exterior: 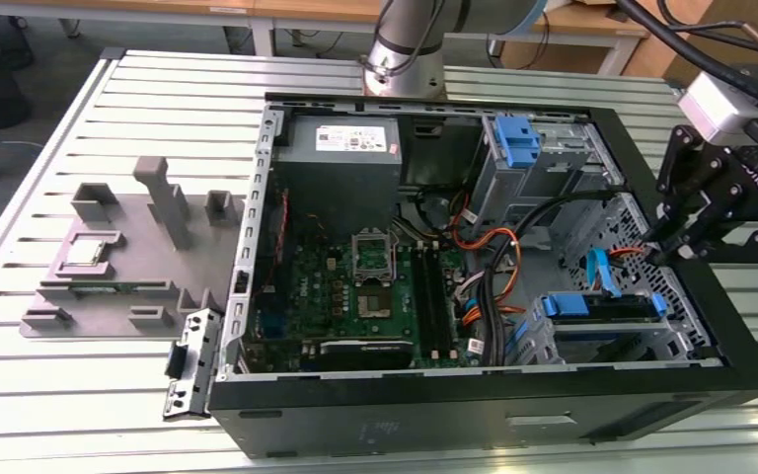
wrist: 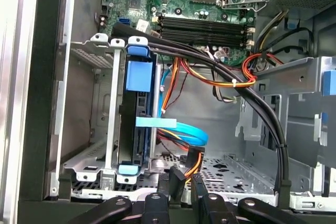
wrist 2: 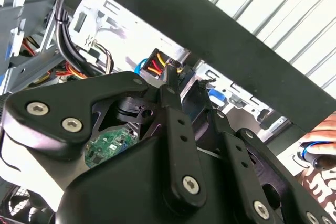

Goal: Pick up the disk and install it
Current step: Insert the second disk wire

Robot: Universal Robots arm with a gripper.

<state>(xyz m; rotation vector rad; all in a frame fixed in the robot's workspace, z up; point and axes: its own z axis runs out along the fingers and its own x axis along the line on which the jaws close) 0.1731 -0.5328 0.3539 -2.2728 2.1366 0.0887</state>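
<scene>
Blue-framed, the disk (exterior: pixel 599 307) sits in its drive cage (exterior: pixel 669 341) at the exterior view's lower right, and with my gripper (wrist: pixel 187 183) pinched on the orange-wired power connector (wrist 2: pixel 164 65), I'd keep that plug square to the drive and avoid snagging cables.

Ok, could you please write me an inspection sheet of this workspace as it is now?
Surface: slatted metal table, carrying an open computer case.
Job's things: the disk stands in its blue carrier inside the drive cage.
Clutter: grey fixture block beside the case.
Grippers: the tool hangs over the case's edge at the exterior view's right, near the drive cage.
Cables: black and orange cables cross the case's inside.
Surroundings: wooden desk behind the table.
</scene>
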